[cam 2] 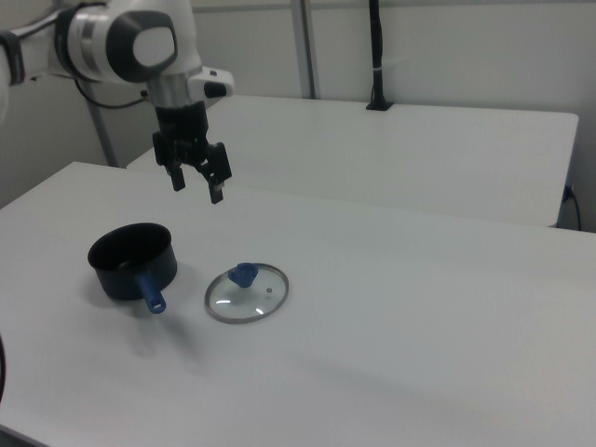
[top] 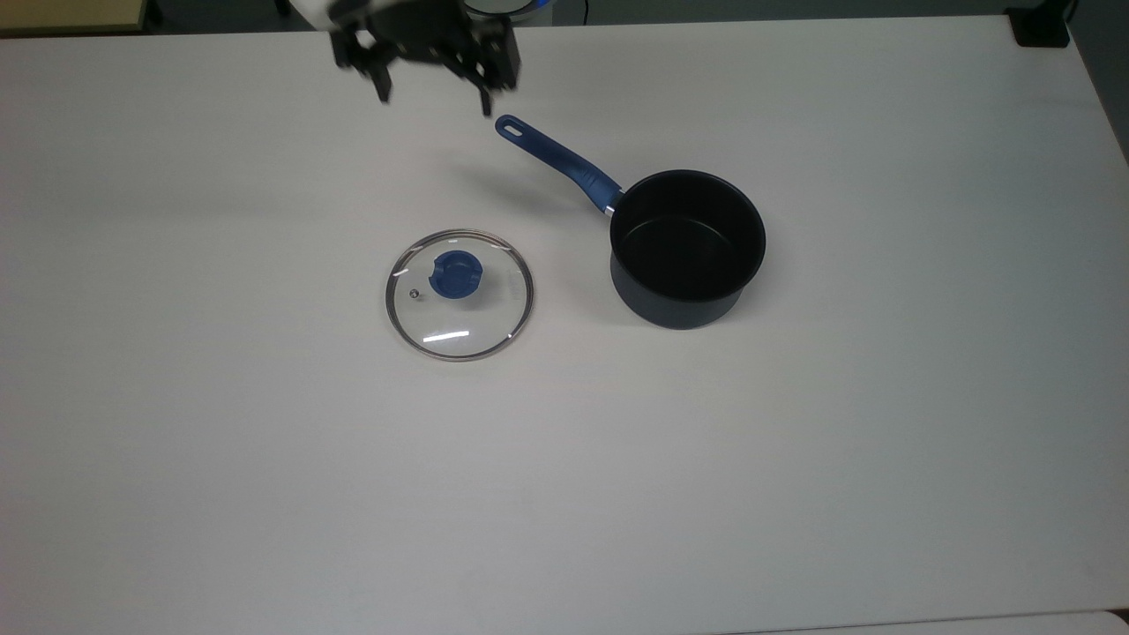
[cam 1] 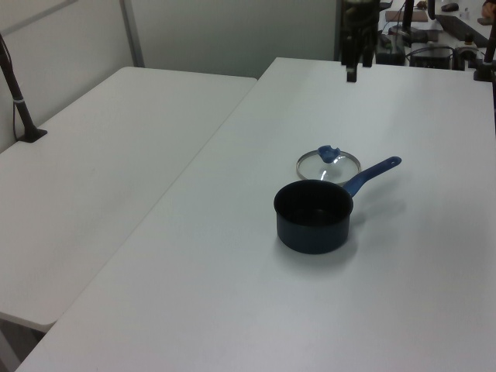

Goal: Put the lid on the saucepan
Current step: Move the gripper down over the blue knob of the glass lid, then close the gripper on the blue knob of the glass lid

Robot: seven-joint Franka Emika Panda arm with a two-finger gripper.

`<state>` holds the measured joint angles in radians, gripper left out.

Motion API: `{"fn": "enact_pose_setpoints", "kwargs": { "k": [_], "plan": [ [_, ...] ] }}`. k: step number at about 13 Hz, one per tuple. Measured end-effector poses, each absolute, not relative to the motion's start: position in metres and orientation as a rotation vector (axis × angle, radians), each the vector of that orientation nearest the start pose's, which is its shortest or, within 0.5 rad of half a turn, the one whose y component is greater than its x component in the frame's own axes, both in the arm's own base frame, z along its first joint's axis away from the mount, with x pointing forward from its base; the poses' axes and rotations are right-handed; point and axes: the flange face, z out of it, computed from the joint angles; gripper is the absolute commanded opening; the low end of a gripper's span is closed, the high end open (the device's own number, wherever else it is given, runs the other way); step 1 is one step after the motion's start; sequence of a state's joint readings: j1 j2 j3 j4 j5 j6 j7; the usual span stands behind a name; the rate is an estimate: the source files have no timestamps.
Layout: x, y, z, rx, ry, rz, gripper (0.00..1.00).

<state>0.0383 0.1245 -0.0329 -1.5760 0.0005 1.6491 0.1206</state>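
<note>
The lid [top: 459, 295] lies flat on the white table, a clear glass disc with a silver rim and a blue knob; it also shows as the lid [cam 1: 328, 163] and the lid [cam 2: 247, 291]. To the top view's right of it stands the saucepan [top: 687, 250], dark navy, its long blue handle [top: 557, 161] pointing up-left. The saucepan [cam 1: 314, 216] and the saucepan [cam 2: 132, 261] stand empty. My gripper [top: 435, 101] hangs open in the air above the table, beyond the lid and near the handle's end, holding nothing; the gripper [cam 2: 196, 189] sits well above the lid.
The white table [top: 564, 494] reaches across the top view. A second white table [cam 1: 101, 170] adjoins it at the left view's left. A black post [cam 2: 375, 56] stands on the far table in the right view.
</note>
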Motion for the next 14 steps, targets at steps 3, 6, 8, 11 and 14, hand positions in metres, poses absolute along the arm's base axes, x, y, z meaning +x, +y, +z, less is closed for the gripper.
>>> {"fn": "enact_pose_setpoints", "kwargs": {
  "k": [3, 6, 8, 11, 14],
  "plan": [
    [0.614, 0.018, 0.525, -3.144, 0.150, 0.091, 1.00],
    [0.630, -0.014, 0.491, -3.158, 0.121, 0.101, 1.00],
    [0.646, -0.027, 0.454, -3.170, 0.130, 0.109, 0.99],
    [0.659, -0.016, 0.403, -3.188, 0.092, 0.178, 0.96],
    [0.664, 0.002, 0.366, -3.199, 0.043, 0.199, 0.92]
  ]
}}
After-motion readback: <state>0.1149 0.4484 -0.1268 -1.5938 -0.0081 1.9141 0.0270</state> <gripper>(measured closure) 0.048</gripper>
